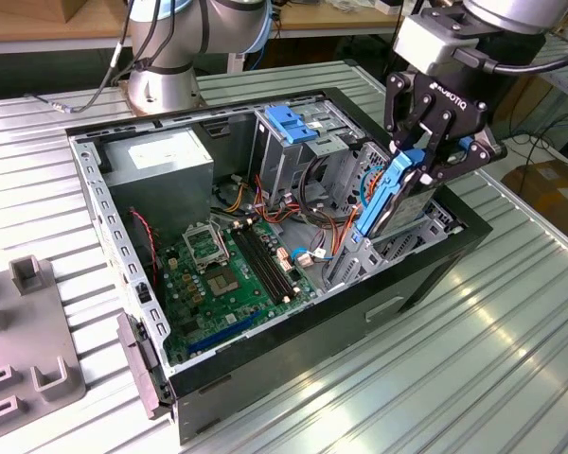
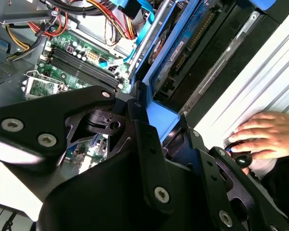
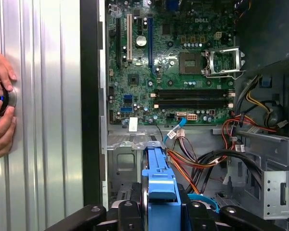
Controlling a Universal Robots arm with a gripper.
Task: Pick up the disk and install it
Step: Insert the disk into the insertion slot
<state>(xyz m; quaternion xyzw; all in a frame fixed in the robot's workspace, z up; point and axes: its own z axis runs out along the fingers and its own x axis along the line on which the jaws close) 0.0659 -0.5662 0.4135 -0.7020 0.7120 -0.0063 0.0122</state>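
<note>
My gripper is shut on the disk, a silver-grey drive in a blue plastic carrier frame. The disk hangs steeply tilted, its lower end down in the bay at the near corner of the open computer case, on the exterior view's right. In the first wrist view the blue carrier edge runs between my black fingers, above the bay's metal floor. The second wrist view shows the disk's underside and blue frame alongside the case wall.
Inside the case lie a green motherboard, a grey power supply box, a blue-handled drive cage and loose orange and red cables. A person's hands rest on the table beside the case. A grey fixture sits on the exterior view's left.
</note>
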